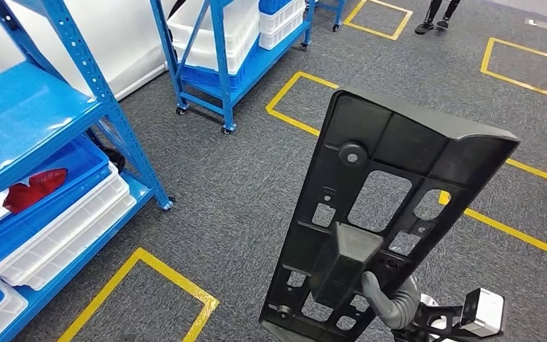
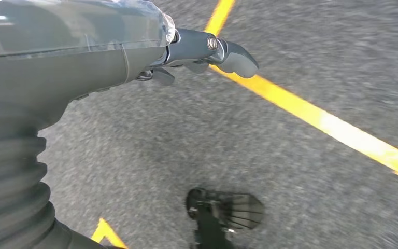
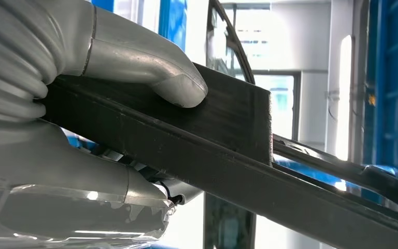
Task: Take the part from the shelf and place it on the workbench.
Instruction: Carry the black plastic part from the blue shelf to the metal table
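Observation:
The part (image 1: 399, 164) is a large flat black plastic panel with several cut-outs and a raised block near its lower end. It stands tilted in the air over the grey carpet, right of centre in the head view. My right hand (image 1: 388, 299) grips it from below at that block. Up close, the right hand (image 3: 83, 62) has its thumb pressed on the block's dark face while the other fingers wrap under the part (image 3: 228, 150). My left hand (image 2: 186, 52) hangs over the floor holding nothing, thumb stretched out.
A blue shelf (image 1: 78, 78) stands at the left with white and blue bins (image 1: 64, 228) and a red item (image 1: 35, 189). A wheeled blue rack (image 1: 221, 71) stands further back. Yellow tape squares (image 1: 142, 285) mark the carpet. A person's feet (image 1: 434, 25) are at the far edge.

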Motion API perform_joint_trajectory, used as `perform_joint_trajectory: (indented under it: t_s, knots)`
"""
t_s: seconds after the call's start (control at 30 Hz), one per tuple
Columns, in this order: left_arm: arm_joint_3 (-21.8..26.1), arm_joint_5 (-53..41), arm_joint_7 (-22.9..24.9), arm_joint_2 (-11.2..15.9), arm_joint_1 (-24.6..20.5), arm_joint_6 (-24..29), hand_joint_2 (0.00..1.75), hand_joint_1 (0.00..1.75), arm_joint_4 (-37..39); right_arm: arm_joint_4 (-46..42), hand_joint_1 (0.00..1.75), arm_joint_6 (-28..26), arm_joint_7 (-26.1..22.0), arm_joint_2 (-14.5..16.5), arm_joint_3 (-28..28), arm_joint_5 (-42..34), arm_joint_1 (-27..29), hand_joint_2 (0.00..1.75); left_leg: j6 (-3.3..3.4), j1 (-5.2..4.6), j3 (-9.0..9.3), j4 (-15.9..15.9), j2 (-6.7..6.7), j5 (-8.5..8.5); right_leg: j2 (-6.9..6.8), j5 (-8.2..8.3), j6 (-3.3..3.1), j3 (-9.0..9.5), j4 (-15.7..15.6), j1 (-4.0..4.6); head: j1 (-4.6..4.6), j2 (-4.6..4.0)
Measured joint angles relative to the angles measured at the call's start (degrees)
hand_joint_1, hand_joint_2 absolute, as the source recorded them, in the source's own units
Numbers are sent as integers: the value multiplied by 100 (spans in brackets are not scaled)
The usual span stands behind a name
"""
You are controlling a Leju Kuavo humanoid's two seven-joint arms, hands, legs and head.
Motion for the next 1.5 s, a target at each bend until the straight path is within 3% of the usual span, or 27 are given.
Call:
perform_joint_trajectory:
  t_s: [0.1,0.13,0.17,0.27,0.33,0.37,0.4,0.47,0.53,0.6,0.63,0.7,0.77,0.83,0.87,0.9,0.97,1.0,1.07,1.13,1.2,1.27,1.33,1.37,1.4,1.43,1.5]
  knots:
    - [-2,-4,-1,-14,-36,-3,175,0,1,2,175,-10,-3,0,-24,-7,-10,175,-31,-23,3,0,47,-13,-100,-33,-48,21,-43,46,0,0]
    - [-4,-7,1,-25,-72,-6,175,0,0,3,175,-13,-5,-5,-54,-11,-5,175,-71,-23,22,0,87,-38,-25,-5,-79,39,-93,35,0,0]
    - [-5,-10,6,-31,-107,-8,175,0,-1,4,175,-13,-9,-14,-85,-20,-4,175,-108,-11,-1,105,18,-128,89,31,-108,65,-153,19,-1,0]
    - [-9,-20,55,-43,-171,-14,175,0,1,14,175,-14,-19,-32,-147,-38,-8,175,-198,9,-420,1107,-322,-663,434,94,-180,127,-275,-22,-2,0]
    - [-11,-34,85,-43,-172,-18,175,0,2,20,175,-25,-18,-35,-167,-44,11,175,-223,22,-709,1625,-365,-781,595,85,-177,129,-260,-31,-1,0]
    - [-14,-41,92,-43,-176,-21,175,0,2,21,175,-31,-19,-36,-185,-50,24,175,-236,33,-713,1571,-370,-663,681,76,-165,132,-243,-41,-1,0]
    - [-19,-48,98,-43,-184,-25,175,0,1,21,175,-35,-19,-37,-206,-59,35,175,-249,50,-608,1288,-398,-442,765,59,-143,138,-216,-56,-1,0]
    - [-29,-52,107,-43,-193,-36,175,0,1,17,175,-44,-16,-38,-243,-79,55,175,-277,105,-293,491,-646,-31,920,6,-74,111,-123,-77,-1,0]
    - [-41,-56,118,-44,-190,-51,175,0,1,6,175,-57,2,-39,-269,-87,76,175,-251,135,-151,110,-858,70,1056,-16,6,30,-44,-84,-1,0]
    - [-50,-58,124,-45,-188,-58,175,0,2,-8,175,-66,25,-39,-295,-87,110,175,-170,120,-147,99,-795,52,1182,6,80,-28,-38,-103,-1,0]
    - [-55,-58,123,-46,-194,-58,175,0,1,-13,175,-69,33,-40,-309,-87,131,175,-131,116,-139,85,-733,63,1163,-2,107,-40,-22,-111,0,0]
    - [-74,-61,122,-51,-211,-62,175,0,1,-31,175,-84,50,-41,-334,-85,145,175,-57,117,-117,50,-601,79,881,-170,150,-186,285,-100,1,0]
    - [-94,-70,130,-51,-197,-72,175,0,1,-46,175,-105,79,-37,-344,-81,150,175,-10,89,-107,41,-451,67,547,-518,181,-561,1035,-97,1,0]
    - [-104,-80,145,-49,-164,-87,175,0,1,-49,175,-114,121,-31,-346,-79,184,175,8,55,-100,42,-295,46,461,-696,190,-880,1629,-112,1,0]
    - [-107,-86,150,-49,-154,-95,175,0,1,-49,175,-107,143,-28,-350,-79,207,175,12,42,-91,42,-222,33,447,-625,178,-883,1622,-113,1,0]
    - [-112,-93,148,-51,-149,-103,175,0,1,-51,175,-91,164,-27,-358,-81,224,175,11,32,-75,42,-157,18,424,-456,154,-752,1359,-106,1,0]
    - [-126,-107,134,-61,-143,-114,175,0,1,-64,175,-45,198,-24,-384,-93,233,175,-7,12,-32,41,-46,-16,224,-106,64,-315,530,-42,1,0]
    - [-133,-109,126,-65,-136,-116,175,0,2,-72,175,-26,211,-20,-397,-104,227,175,-26,4,-16,38,1,-31,110,-17,15,-150,208,3,1,0]
    - [-141,-108,119,-72,-106,-116,175,0,2,-81,175,1,239,-9,-414,-125,218,175,-75,-2,10,25,105,-58,3,-15,-57,-49,-26,80,1,0]
    - [-142,-97,119,-78,-70,-110,175,0,1,-80,175,38,276,4,-422,-139,226,175,-130,7,59,3,182,-89,144,18,-101,-20,-100,72,1,0]
    - [-142,-72,117,-76,-37,-95,175,0,0,-71,175,80,298,29,-427,-162,209,175,-175,16,14,204,-14,-245,273,66,-156,61,-211,23,1,0]
    - [-142,-48,114,-64,11,-79,175,0,0,-41,175,105,303,63,-427,-187,175,175,-201,24,-294,867,-296,-579,399,81,-195,106,-251,-4,0,0]
    - [-140,-32,115,-53,73,-73,175,0,0,3,175,115,306,90,-427,-196,164,175,-223,32,-656,1522,-367,-783,554,68,-202,110,-235,-7,-1,0]
    - [-139,-25,115,-46,94,-70,175,0,0,26,175,119,307,98,-427,-197,163,175,-233,38,-722,1580,-370,-717,638,59,-195,112,-222,-11,0,0]
    - [-138,-17,116,-39,107,-68,175,0,-1,49,175,122,308,102,-427,-197,161,175,-241,45,-681,1414,-379,-545,721,46,-179,116,-203,-20,0,0]
    - [-138,-11,116,-32,110,-66,175,0,-1,72,175,127,308,105,-427,-198,154,175,-249,58,-544,1058,-422,-302,797,27,-158,120,-176,-31,0,0]
    - [-138,-2,116,-20,110,-64,175,0,1,115,175,138,307,116,-427,-201,122,175,-248,96,-253,351,-678,15,933,-20,-98,90,-91,-42,0,0]
